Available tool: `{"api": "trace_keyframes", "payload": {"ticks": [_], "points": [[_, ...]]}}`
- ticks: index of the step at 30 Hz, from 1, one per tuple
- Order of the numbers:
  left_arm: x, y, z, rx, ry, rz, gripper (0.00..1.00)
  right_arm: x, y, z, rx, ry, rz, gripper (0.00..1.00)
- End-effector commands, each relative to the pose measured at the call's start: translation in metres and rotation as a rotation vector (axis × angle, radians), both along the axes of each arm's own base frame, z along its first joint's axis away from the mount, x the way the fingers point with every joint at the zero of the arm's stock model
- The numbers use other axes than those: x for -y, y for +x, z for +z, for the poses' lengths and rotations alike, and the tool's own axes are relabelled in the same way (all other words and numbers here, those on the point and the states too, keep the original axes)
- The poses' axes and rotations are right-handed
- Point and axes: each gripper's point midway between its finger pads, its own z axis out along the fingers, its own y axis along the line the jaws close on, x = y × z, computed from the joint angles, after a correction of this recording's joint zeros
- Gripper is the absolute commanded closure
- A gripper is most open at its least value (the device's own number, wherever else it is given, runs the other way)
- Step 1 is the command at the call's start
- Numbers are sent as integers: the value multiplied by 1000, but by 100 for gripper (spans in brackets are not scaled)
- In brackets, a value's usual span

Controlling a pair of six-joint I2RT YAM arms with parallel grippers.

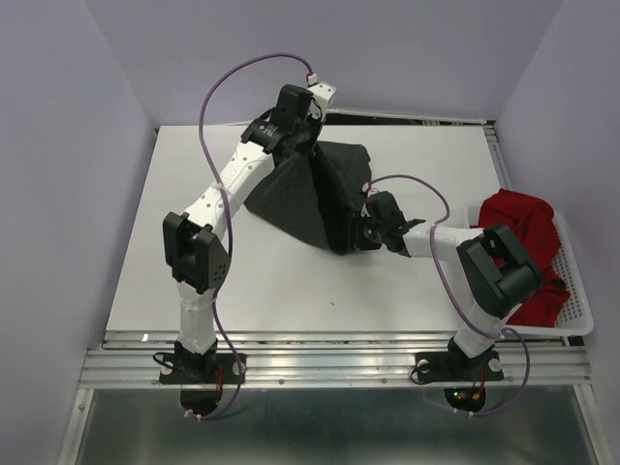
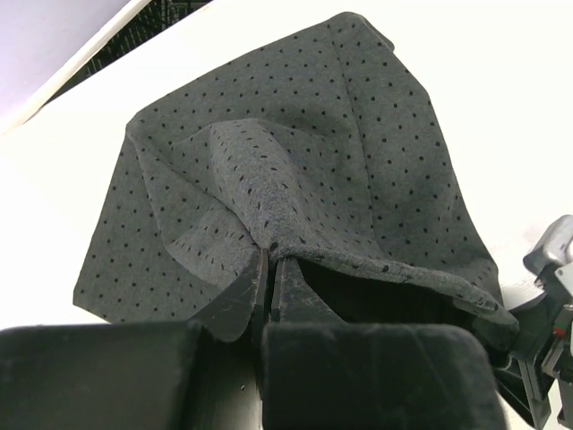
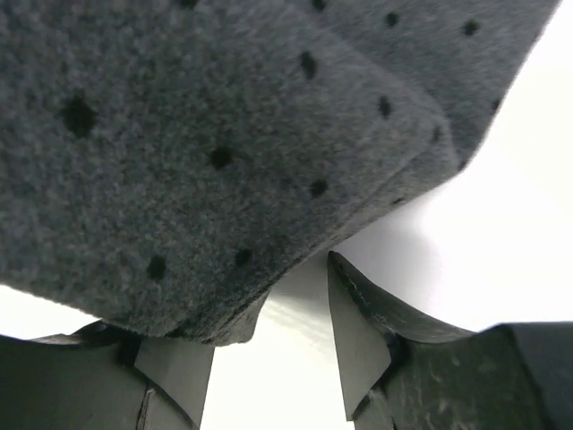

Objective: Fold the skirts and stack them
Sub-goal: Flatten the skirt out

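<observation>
The grey skirt [image 1: 315, 199], charcoal with tiny black dots, is sitting mid-table, doubled over and peaking up at its far side. The red skirt [image 1: 518, 242] is lying all crumpled in the basket [image 1: 579, 312] on the right.

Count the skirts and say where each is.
2. The grey dotted skirt is in the middle of the table, pinched by the left gripper; the red skirt sits bunched in the white basket on the right. Others could hide beneath it.

Grey skirt [image 2: 358, 179] — fuzzy, matt, felt-like cloth; table [image 1: 291, 281] smooth, white, matt; red skirt [image 1: 523, 232] — soft cloth; basket [image 1: 579, 308] white plastic mesh.
</observation>
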Motion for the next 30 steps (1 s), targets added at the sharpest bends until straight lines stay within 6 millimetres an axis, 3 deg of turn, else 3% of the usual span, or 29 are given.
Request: {"api": "trace_keyframes", "payload": {"ticks": [1,5,8,9,11,12,14,16,18,20,22,24,25,26,28,29,30], "points": [[-9,0,41,78,-51,5,100,3,31,15,96,-9,-90,43],[-14,-1,34,70,-39,6,100,-8,36,37,129,34,-45,37],[-11,-2,32,63,-46,-6,100,-11,43,47,158,39,-41,38],[-9,-3,31,55,-53,-16,100,-10,44,47,164,30,-38,42],[-10,-2,30,55,-53,-13,100,-6,48,41,165,8,-39,66],[-15,1,34,60,-57,0,100,-4,48,38,169,-9,-35,84],[-26,8,39,65,-59,31,100,3,47,34,175,-54,-21,99],[-41,17,57,92,-70,62,100,28,54,34,196,-128,-30,99],[-74,32,75,147,-33,129,100,56,70,52,266,-183,-27,99],[-107,41,110,244,23,173,100,84,76,60,279,-276,-38,99],[-126,42,138,322,68,198,100,104,90,91,374,-337,10,99],[-138,36,159,392,132,191,100,110,99,130,485,-419,67,99],[-142,33,165,415,149,195,100,107,107,162,542,-426,87,99],[-148,21,184,464,161,192,100,107,112,183,585,-443,102,99],[-153,17,196,518,165,210,100,109,120,220,660,-520,160,99],[-157,13,205,547,167,221,100,109,132,272,762,-536,136,99],[-163,4,223,590,162,241,100,112,138,295,815,-590,154,99]]}}
